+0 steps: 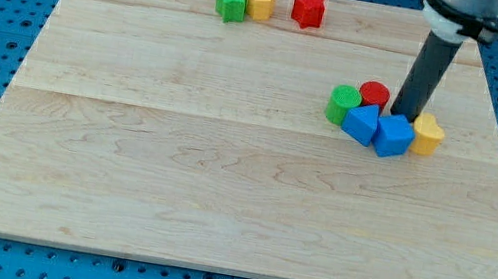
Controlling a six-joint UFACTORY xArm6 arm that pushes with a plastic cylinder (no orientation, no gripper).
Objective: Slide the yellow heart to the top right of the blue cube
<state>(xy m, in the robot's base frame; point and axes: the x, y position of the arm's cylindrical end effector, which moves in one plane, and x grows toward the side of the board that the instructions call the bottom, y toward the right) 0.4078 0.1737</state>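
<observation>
The yellow heart (pixel 427 134) lies at the right end of a cluster on the board's right side, touching the right side of the blue cube (pixel 394 135). My tip (pixel 402 115) stands just behind the blue cube, between the red cylinder (pixel 374 95) and the yellow heart, close to the heart's upper left edge. A second blue block (pixel 361 123), whose shape is unclear, touches the cube's left side. A green cylinder (pixel 343 105) is at the cluster's left end.
Near the view's top edge of the wooden board (pixel 173 167) stand a green star (pixel 231 2), a yellow hexagon-like block (pixel 261 2) and a red star (pixel 308 9). A blue pegboard surface surrounds the board.
</observation>
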